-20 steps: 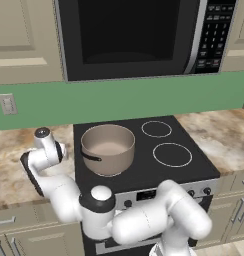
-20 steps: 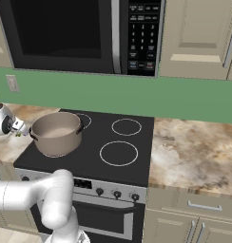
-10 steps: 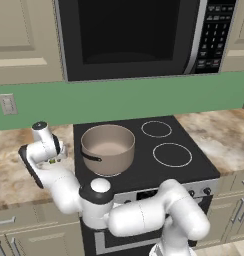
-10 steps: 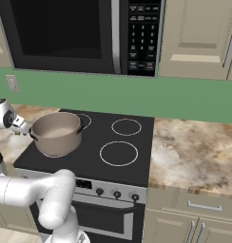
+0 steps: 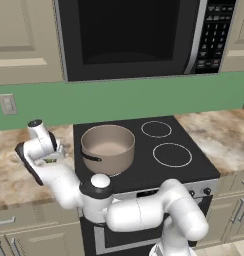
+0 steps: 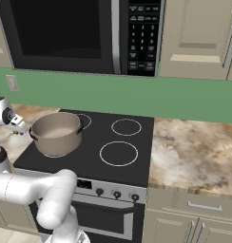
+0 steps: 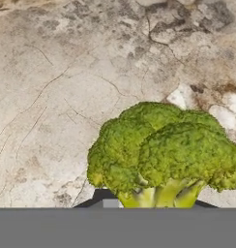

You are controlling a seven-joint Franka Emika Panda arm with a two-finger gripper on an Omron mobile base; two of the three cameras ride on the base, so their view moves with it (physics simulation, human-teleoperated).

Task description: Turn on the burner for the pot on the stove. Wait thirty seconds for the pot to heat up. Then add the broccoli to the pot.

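Higher than a second ago, the gripper point(image 5: 55, 155) sits down on the counter point(image 5: 14, 172) left of the stove point(image 5: 159, 165), jaws narrowing around the broccoli point(image 7: 163, 155) (a firm pinch I cannot confirm). Picking up is the step in hand; next comes lifting it over the pot point(image 5: 108, 147).

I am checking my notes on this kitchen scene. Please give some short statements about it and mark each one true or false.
1. The pot stands on the stove. True.
2. The broccoli lies inside the pot. False: it lies on the marble counter, close before the hand's camera.
3. The hand is over the counter left of the stove. True.
4. The pot covers a right burner. False: it sits on the front left one.
5. A microwave hangs above the stove. True.
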